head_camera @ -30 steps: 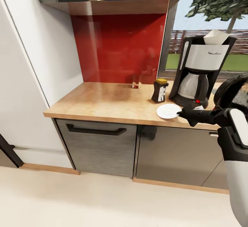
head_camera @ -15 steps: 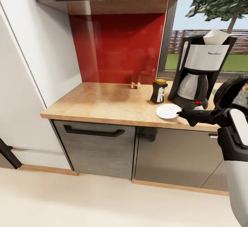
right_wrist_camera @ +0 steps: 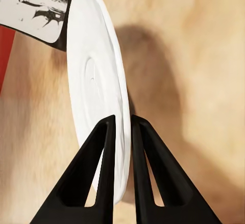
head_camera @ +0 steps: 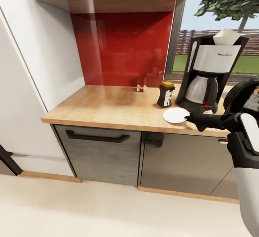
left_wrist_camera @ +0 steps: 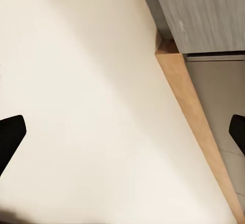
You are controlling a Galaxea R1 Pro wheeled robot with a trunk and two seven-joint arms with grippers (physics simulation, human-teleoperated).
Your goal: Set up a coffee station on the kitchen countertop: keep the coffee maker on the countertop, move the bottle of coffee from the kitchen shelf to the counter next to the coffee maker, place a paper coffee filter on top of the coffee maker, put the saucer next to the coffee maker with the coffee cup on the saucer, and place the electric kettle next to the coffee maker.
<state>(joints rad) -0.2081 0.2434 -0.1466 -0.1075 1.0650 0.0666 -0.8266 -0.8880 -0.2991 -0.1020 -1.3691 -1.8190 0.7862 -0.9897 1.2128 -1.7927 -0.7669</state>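
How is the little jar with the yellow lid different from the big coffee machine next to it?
The bottle of coffee is short; the coffee maker stands far taller. The bottle of coffee wears a yellow lid; the coffee maker has a white paper coffee filter on top. The bottle of coffee carries a black-and-white label; the coffee maker has a silver front. Both stand upright on the kitchen countertop.

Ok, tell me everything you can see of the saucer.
The saucer is a small round plain white plate with a shallow ring in its middle, glossy like ceramic. It is held just above the wooden countertop, near the front edge, in front of the coffee maker and right of the coffee jar. The right gripper pinches its rim, one finger on each face. Nothing is on it.
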